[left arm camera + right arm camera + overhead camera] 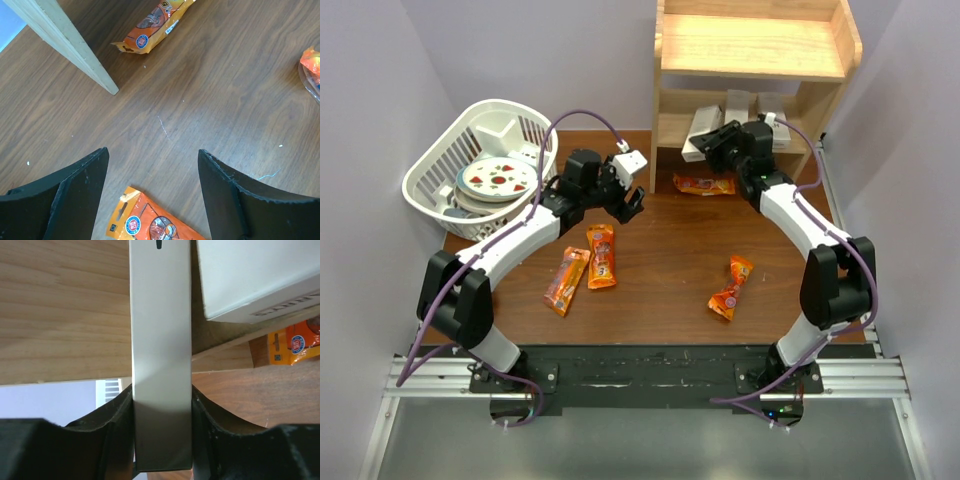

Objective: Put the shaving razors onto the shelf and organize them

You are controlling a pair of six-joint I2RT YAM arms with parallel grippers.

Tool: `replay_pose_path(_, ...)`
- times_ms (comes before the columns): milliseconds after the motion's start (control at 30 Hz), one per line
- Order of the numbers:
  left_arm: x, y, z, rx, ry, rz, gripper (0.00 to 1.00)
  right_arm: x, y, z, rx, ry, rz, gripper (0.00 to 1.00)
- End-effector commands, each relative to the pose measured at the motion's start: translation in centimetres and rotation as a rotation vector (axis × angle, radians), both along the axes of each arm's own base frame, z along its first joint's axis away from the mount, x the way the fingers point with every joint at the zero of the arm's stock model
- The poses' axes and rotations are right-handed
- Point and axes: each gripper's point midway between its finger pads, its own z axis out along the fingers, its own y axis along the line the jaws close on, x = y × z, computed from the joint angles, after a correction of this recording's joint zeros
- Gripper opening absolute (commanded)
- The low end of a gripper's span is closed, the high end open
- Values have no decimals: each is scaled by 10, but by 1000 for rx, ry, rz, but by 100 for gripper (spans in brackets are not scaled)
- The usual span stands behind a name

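The light wood shelf (750, 45) stands at the back right. Three white razor boxes are on its lower level: one tilted at the left (700, 128), one in the middle (735, 104) and one at the right (772, 106). My right gripper (725, 135) reaches into that level. In the right wrist view it (161, 395) is part open around a white razor box (161, 340) standing on edge, with a second box (250, 275) beside it on the wood (60, 315). My left gripper (628, 205) (152, 155) is open and empty over the table.
Orange snack packets lie on the table at the centre left (601, 255) (566, 280), the right (731, 288) and below the shelf (705, 184). A white slatted basket (430, 175) with plates stands at the back left. The shelf's side panel (65, 45) is near the left gripper.
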Motion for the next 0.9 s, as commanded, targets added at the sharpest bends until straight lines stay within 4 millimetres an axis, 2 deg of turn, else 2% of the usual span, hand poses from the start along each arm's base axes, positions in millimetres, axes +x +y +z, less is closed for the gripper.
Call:
replay_pose_path(0, 1, -9, 10, -49, -25, -15, 77, 2, 21, 37, 10, -118, 63, 41)
replay_pose_path(200, 1, -11, 9, -54, -23, -20, 77, -4, 37, 42, 9, -160, 122, 38)
replay_pose_path(300, 3, -13, 6, -48, -11, -23, 77, -1, 35, 40, 1, -163, 116, 40)
replay_pose_path(433, 4, -15, 6, -58, -5, -24, 77, 8, 31, 28, -3, -123, 102, 44)
replay_pose_path(467, 4, -17, 7, -62, -9, -27, 77, 10, 30, 28, -1, -121, 98, 48)
replay_pose_path(500, 4, -17, 7, -64, -9, -26, 77, 11, 30, 28, 5, -111, 94, 63)
replay_pose_path(533, 5, -17, 7, -63, -8, -26, 77, 13, 30, 17, 20, -62, 78, 70)
replay_pose_path(633, 5, -18, 8, -66, -13, -28, 77, 15, 30, 13, 35, -35, 73, 84)
replay_pose_path(833, 6, -19, 9, -72, -18, -30, 77, 8, 27, 29, 45, -64, 79, 91)
replay_pose_path(867, 6, -20, 12, -80, -26, -34, 77, 4, 23, 38, 47, -81, 80, 93)
